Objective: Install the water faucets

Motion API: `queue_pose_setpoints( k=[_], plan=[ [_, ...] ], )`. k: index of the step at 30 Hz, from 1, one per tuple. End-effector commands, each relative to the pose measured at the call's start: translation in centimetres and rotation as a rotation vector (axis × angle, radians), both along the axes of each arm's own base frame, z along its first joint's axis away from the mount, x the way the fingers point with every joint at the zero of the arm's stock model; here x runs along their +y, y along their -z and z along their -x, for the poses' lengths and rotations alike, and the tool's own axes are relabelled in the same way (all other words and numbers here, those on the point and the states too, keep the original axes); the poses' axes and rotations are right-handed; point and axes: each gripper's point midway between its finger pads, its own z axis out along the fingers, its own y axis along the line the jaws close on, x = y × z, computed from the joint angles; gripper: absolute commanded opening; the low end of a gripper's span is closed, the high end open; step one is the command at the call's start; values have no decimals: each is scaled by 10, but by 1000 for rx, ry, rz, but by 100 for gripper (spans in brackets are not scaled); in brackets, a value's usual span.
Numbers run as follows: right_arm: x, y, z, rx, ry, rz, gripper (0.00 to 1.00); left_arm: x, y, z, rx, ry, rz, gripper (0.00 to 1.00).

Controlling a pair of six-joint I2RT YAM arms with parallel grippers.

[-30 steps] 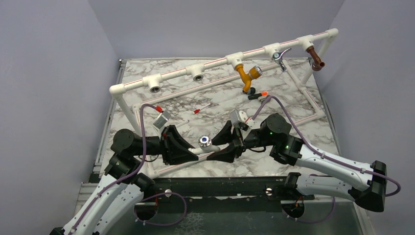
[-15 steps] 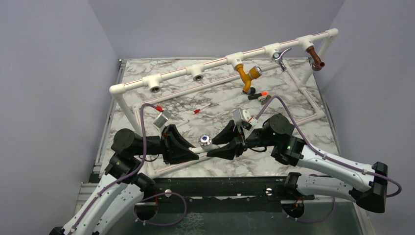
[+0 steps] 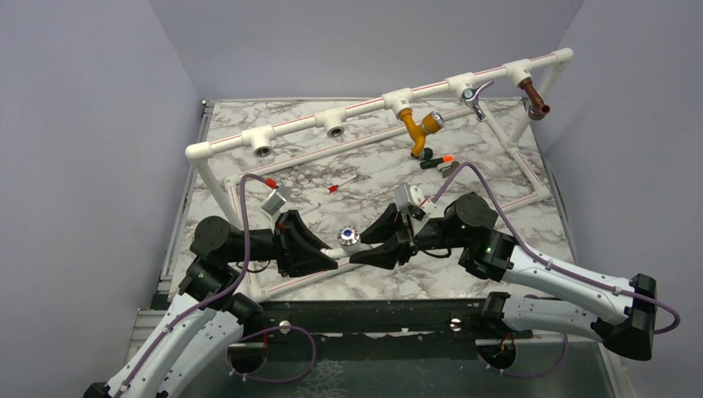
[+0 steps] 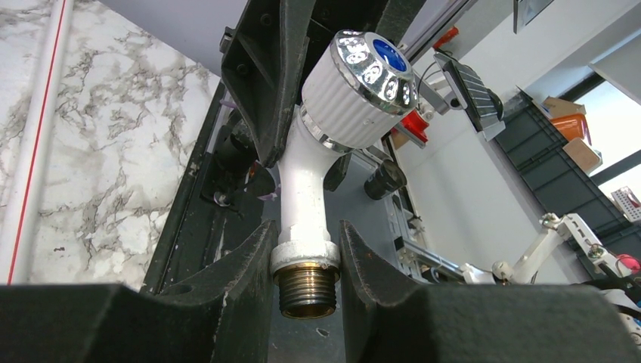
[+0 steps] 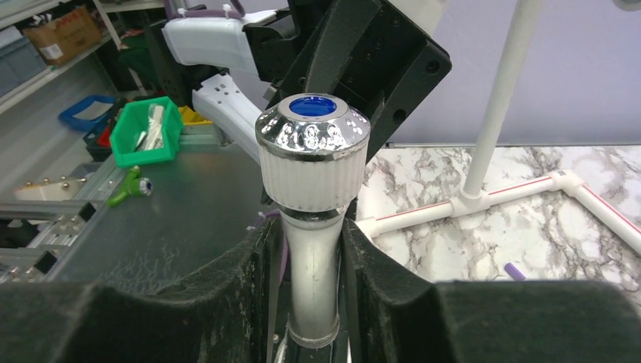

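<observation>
The white faucet, with a silvery blue-capped knob, hangs above the table's near edge between my two grippers. My left gripper is shut on its collar just above the brass thread, as the left wrist view shows. My right gripper comes from the right and its fingers press both sides of the white stem under the knob; its tips flank the stem. A mustard-yellow faucet, a chrome-levered one and a brown one sit in tees of the pipe frame. A black-and-orange one lies on the table.
The white pipe frame spans the table's back, with two empty tee sockets at the left. Its lower rails run along the marble near my grippers. Small red-tipped bits lie mid-table.
My right gripper's fingers went from partly open to closed further around the faucet's stem. My left gripper kept hold of the threaded end and barely moved.
</observation>
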Motion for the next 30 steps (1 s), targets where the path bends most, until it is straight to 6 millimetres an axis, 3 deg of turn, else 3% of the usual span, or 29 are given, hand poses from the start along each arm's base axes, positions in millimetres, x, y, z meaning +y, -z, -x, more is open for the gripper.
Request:
queue_pose_setpoints(
  k=[1, 5, 9, 10, 16, 21, 23, 30],
  plan=[
    [2, 5, -6, -14, 22, 10, 33, -1, -8, -3, -26, -15, 27, 0],
    [2, 7, -7, -17, 26, 17, 1, -1, -9, -4, -28, -17, 29, 0],
    [0, 6, -5, -24, 19, 12, 0, -1, -7, -5, -24, -26, 25, 1],
    [-1, 5, -4, -27, 20, 9, 1, -1, -7, -6, -25, -30, 23, 5],
    [-7, 0, -7, -33, 54, 1, 1, -1, -5, -11, -33, -67, 2, 63],
    [-14, 0, -20, -42, 148, 24, 1, 2, 0, -24, -49, -147, -67, 95],
    [-19, -2, -26, -43, 197, 32, 0, 3, 4, -29, -57, -176, -103, 99],
    [-43, 2, -63, -25, 452, 135, 0, 16, 10, -54, -103, -337, -237, 99]
  ],
)
